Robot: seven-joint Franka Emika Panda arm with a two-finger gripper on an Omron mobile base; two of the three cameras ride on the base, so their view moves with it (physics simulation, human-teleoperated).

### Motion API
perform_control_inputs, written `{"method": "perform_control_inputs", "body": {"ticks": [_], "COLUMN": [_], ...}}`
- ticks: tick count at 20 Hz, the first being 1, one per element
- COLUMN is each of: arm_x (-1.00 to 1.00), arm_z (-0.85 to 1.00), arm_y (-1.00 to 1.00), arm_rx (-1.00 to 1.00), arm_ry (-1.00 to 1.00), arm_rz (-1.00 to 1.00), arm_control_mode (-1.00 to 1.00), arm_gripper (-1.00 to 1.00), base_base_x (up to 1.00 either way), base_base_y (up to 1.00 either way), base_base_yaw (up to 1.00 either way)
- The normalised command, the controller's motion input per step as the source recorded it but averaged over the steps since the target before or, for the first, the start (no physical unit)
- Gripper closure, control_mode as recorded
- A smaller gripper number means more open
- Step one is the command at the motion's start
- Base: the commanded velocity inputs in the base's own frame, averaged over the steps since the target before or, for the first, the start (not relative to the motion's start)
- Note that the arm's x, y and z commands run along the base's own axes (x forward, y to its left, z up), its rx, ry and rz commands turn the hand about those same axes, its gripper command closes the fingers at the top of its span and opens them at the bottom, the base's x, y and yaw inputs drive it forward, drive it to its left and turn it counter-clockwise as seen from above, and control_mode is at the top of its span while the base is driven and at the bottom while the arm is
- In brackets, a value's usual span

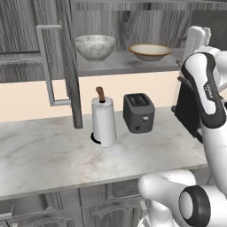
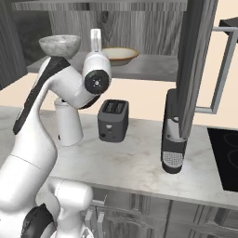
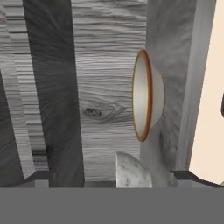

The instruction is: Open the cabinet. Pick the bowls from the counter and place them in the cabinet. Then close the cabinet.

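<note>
Two bowls sit on cabinet shelf [image 1: 133, 64], well apart: speckled grey-white bowl [image 1: 95, 47] left, tan bowl [image 1: 150, 51] right, both upright. Cabinet [image 1: 133, 17] open; you see left door [image 1: 66, 62] swung out with bar handle [image 1: 46, 66], right door [image 2: 193, 65] edge-on. Claw not visible to you, tips hidden; fingers spread wide by reading, nothing seen held. Tabletop [image 1: 53, 155] carries paper towel roll [image 1: 104, 119], toaster [image 1: 138, 113], coffee machine [image 2: 174, 135].
</note>
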Motion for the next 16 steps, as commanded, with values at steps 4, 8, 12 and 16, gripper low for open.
{"method": "perform_control_inputs", "body": {"ticks": [4,8,12,16], "arm_x": [-1.00,-1.00,-1.00,-0.98], "arm_z": [0.16,0.00,0.00,0.05], "arm_y": [-0.19,-0.20,-0.12,-0.18], "arm_rx": [0.00,0.00,0.00,0.00], "arm_ry": [0.02,0.00,-0.03,-0.03], "arm_rz": [0.00,0.00,0.00,-0.03], "arm_control_mode": [-1.00,-1.00,-1.00,-1.00], "arm_gripper": [-1.00,-1.00,-1.00,-1.00], "base_base_x": [0.00,0.00,0.00,0.00], "base_base_y": [0.00,0.00,0.00,0.00], "base_base_yaw": [0.00,0.00,0.00,0.00]}}
